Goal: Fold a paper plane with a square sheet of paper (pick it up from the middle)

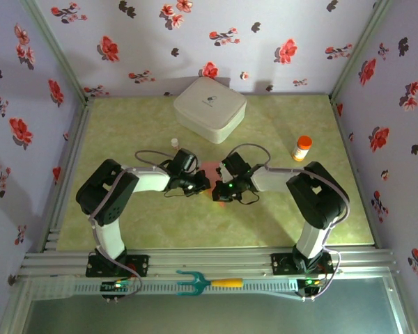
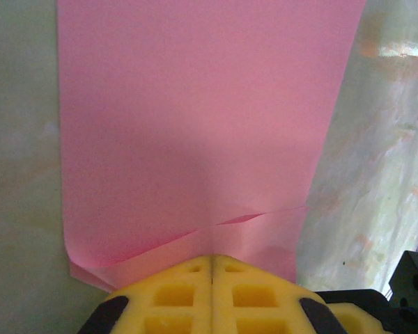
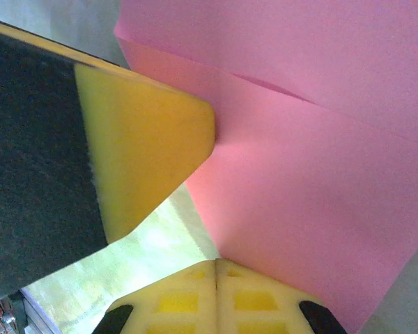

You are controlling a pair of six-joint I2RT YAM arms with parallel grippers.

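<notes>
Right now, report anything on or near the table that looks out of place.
A teal fork-like tool with an orange handle lies on the front rail, off the table, where nothing else is kept. Otherwise nothing stands out.

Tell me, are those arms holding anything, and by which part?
Both seem to hold the square sheet of paper: the left fingers pinch the middle of one folded edge, the right fingers pinch an edge nearby.
</notes>
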